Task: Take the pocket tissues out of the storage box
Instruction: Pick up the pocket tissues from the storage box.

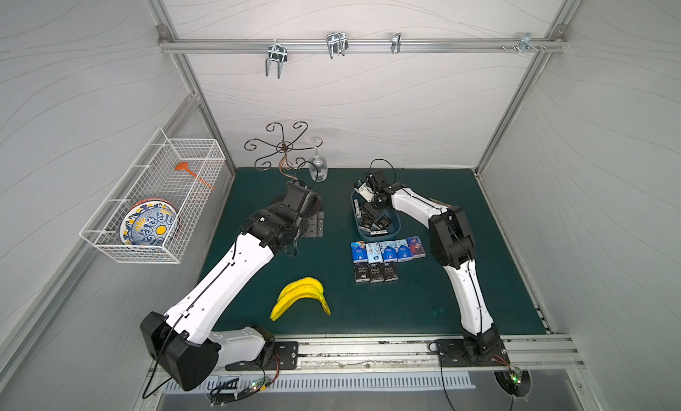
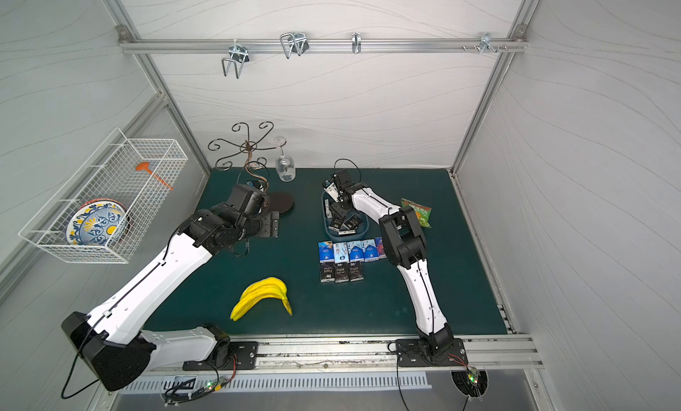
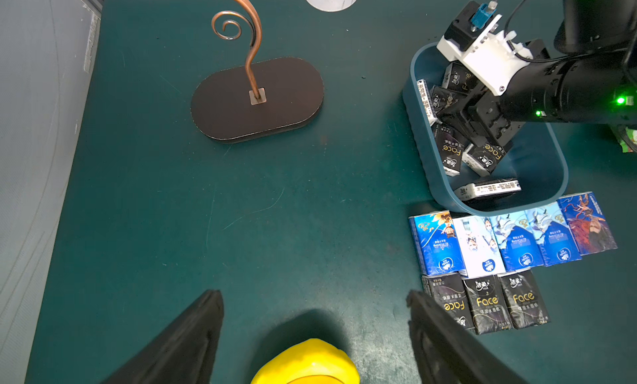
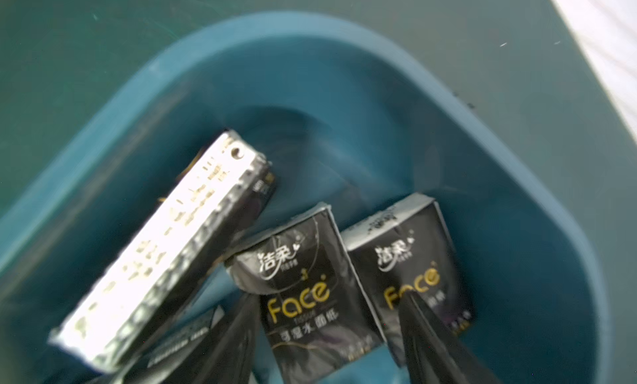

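Black, and cut off by the frame edge in the right wrist view, the fingers (image 4: 427, 334) of the right end effector (image 4: 327, 296) stand spread and released inside the storage box (image 4: 379, 99), straddling one black packet (image 4: 303, 289) of the pocket tissues (image 1: 388, 251), not closed on it. Beside it a second black packet (image 4: 410, 261) lies partly under one finger, and a third packet (image 4: 155, 248) stands on its long edge against the wall, pale barcode side up. How many lie in the box cannot be counted: in both top views the right arm covers most of them. The box's long axis runs from the front of the counter (image 1: 405, 309) toward the back wall. Just in front of it, five blue packets (image 3: 510, 241) and three black packets (image 3: 487, 303) lie flat in two touching rows, long axes pointing the same way as the box; one black packet's lettering is turned end for end. A snack bag (image 2: 418, 212) is half hidden behind the right elbow. The left end effector (image 3: 313, 292) hangs open and empty, well apart from the box
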Motion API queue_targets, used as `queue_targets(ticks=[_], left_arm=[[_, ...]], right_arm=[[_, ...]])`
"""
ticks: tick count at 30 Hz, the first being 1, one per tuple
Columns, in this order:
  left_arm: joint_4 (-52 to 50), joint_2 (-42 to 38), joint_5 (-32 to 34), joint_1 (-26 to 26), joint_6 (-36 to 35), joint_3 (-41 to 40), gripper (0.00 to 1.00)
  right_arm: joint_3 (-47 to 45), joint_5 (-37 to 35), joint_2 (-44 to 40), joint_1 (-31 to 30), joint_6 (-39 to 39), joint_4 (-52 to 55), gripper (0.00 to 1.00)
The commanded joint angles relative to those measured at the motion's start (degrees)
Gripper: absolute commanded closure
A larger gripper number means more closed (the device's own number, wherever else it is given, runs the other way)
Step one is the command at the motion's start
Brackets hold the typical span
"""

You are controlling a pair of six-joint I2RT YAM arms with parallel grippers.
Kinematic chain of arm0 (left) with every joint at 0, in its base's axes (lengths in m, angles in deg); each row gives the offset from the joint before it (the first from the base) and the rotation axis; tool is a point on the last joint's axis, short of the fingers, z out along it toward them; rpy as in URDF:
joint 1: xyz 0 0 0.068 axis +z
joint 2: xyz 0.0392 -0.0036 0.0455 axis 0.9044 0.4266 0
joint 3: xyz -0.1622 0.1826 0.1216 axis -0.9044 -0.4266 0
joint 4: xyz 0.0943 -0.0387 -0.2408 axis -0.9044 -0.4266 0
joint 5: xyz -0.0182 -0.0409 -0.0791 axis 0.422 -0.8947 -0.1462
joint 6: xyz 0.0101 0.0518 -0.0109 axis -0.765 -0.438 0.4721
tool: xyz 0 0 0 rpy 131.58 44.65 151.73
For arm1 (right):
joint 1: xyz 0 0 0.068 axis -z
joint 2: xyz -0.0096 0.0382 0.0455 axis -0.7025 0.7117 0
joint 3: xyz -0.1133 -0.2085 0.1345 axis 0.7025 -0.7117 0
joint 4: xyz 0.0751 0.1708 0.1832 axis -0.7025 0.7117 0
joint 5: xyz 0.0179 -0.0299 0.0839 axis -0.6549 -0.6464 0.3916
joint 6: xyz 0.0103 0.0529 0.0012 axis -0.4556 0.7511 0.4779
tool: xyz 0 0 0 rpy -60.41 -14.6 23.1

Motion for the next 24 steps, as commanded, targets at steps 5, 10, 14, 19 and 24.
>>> queue_targets(ticks=[5,10,14,19,24], left_arm=[[0.48,-0.86,0.72,0.19,-0.21,1.49,0.12],[0.24,-1.12,0.57,0.18,-0.05,1.71,0.12],[-0.05,-1.63,0.72,0.18,-0.06,1.84,0.12],[-0.31,-2.35,0.79,0.18,-0.04,1.96,0.12],[-0.40,-2.71,0.64,0.18,0.12,1.84,0.12]], right_arm=[[4.22,3.09,3.95,0.38,0.48,9.25,0.31],[6.48,5.12,6.03,0.33,2.10,13.54,0.38],[8.26,5.58,7.16,0.46,3.59,15.55,0.56],[6.07,5.85,4.28,0.56,5.90,12.76,0.73],[2.89,6.10,-1.91,0.65,9.22,9.48,0.76]])
